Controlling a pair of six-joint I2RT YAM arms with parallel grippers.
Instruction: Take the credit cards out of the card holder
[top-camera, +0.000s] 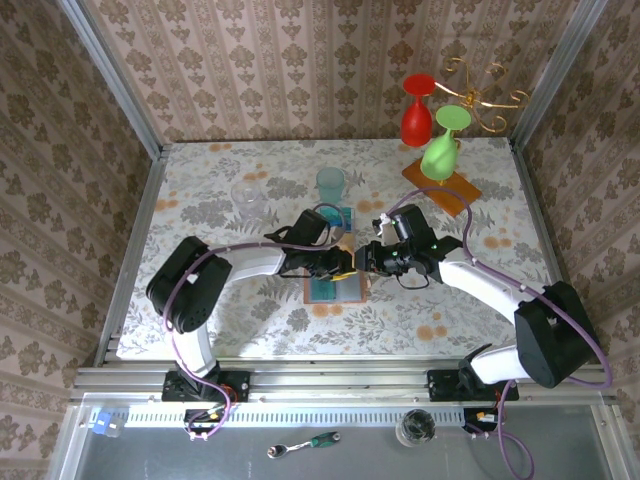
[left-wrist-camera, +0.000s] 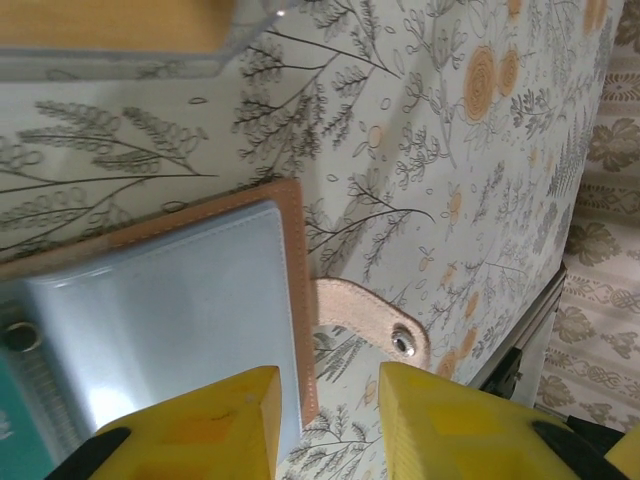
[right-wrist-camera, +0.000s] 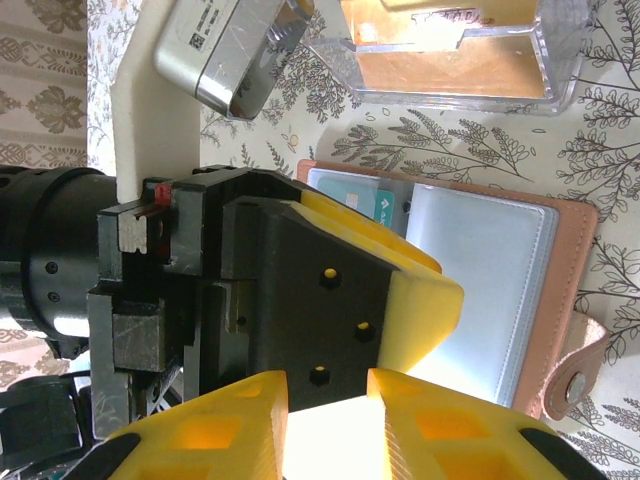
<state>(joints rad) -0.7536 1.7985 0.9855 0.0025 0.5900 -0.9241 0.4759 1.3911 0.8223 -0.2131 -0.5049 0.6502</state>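
Observation:
The card holder (top-camera: 335, 290) (left-wrist-camera: 180, 290) (right-wrist-camera: 480, 270) lies open on the flowered table, grey plastic pockets up, with its snap strap (left-wrist-camera: 400, 340) sticking out. A teal credit card (right-wrist-camera: 372, 205) (left-wrist-camera: 15, 440) shows in one pocket. My left gripper (left-wrist-camera: 330, 400) (top-camera: 342, 265) is open. One finger hangs over a pocket, the other over the table, and the tan edge runs between them. My right gripper (right-wrist-camera: 327, 400) (top-camera: 362, 258) is open and faces the left one closely. Between its fingers is a bright glare. The left gripper's black finger (right-wrist-camera: 340, 300) hides part of the wallet.
A clear tray (right-wrist-camera: 450, 50) (left-wrist-camera: 110, 40) with something orange-gold in it sits just beyond the wallet. Behind it stand a teal cup (top-camera: 330, 183) and a clear glass (top-camera: 248, 195). At the back right a wooden slab (top-camera: 441, 186) carries red (top-camera: 416, 120) and green (top-camera: 440, 150) goblets.

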